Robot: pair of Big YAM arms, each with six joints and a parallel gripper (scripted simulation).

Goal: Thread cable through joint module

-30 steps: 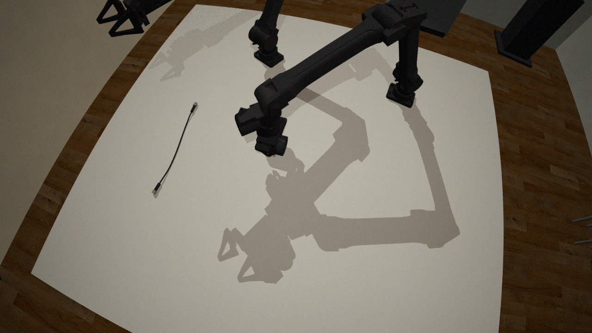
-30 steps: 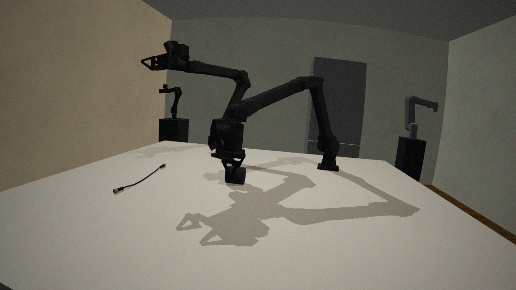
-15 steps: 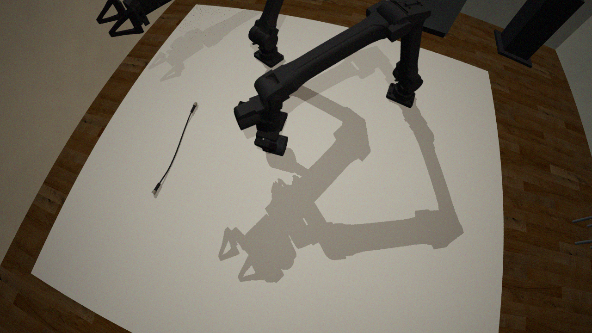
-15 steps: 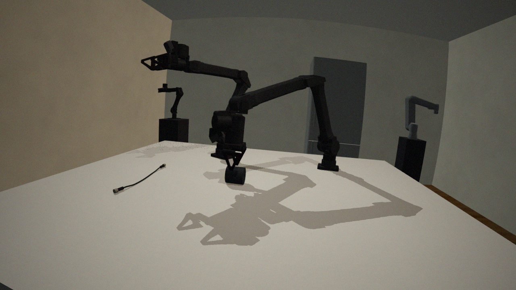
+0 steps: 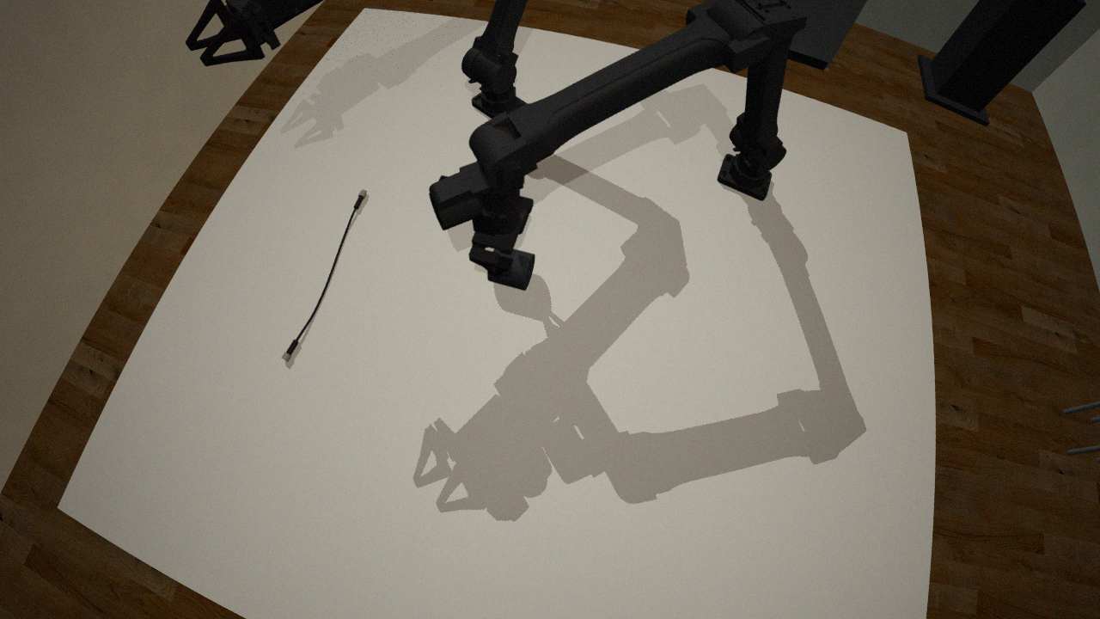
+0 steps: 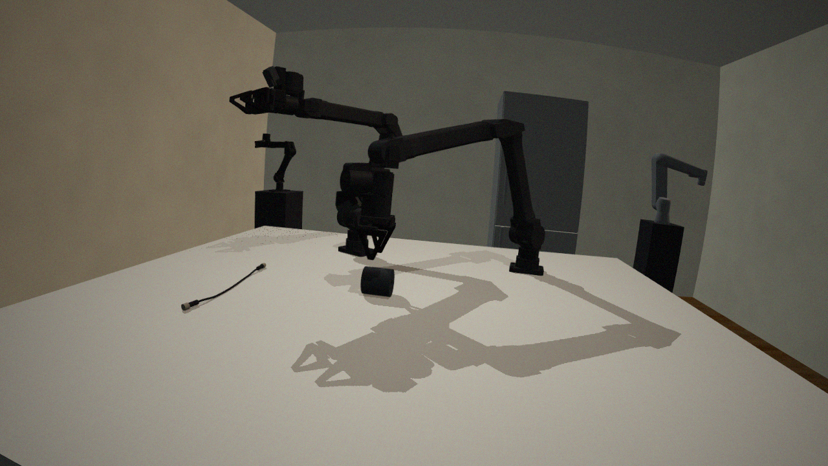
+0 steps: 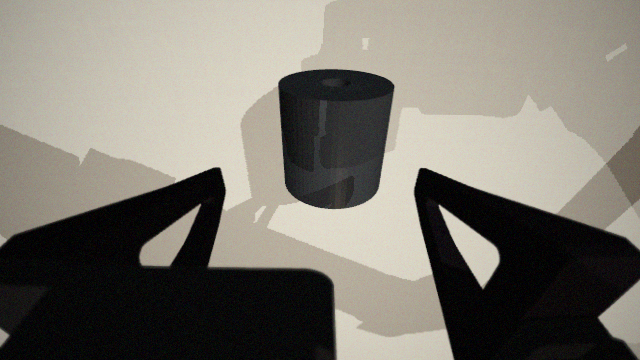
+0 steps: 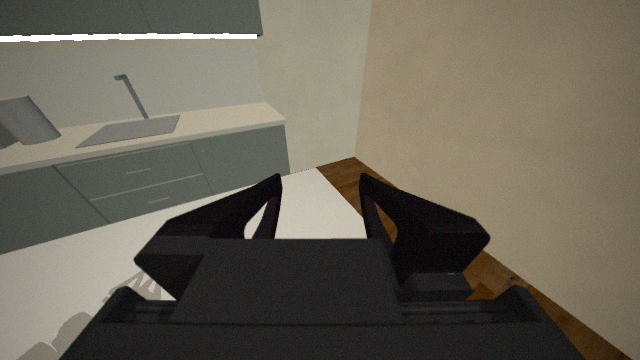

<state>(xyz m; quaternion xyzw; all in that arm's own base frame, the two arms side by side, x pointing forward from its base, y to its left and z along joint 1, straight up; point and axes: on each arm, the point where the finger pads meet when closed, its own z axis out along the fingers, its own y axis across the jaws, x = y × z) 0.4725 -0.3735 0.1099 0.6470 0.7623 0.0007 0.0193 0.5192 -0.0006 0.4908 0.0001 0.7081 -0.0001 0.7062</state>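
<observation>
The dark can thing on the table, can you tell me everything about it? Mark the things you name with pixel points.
The dark can (image 5: 516, 270) (image 6: 377, 281) (image 7: 332, 135) is round, smooth and slightly shiny, with a small hole in its flat end. It looks like metal or plastic. It lies on its side on the white table (image 5: 230, 477) (image 6: 173, 399), and neither claw touches it.
</observation>
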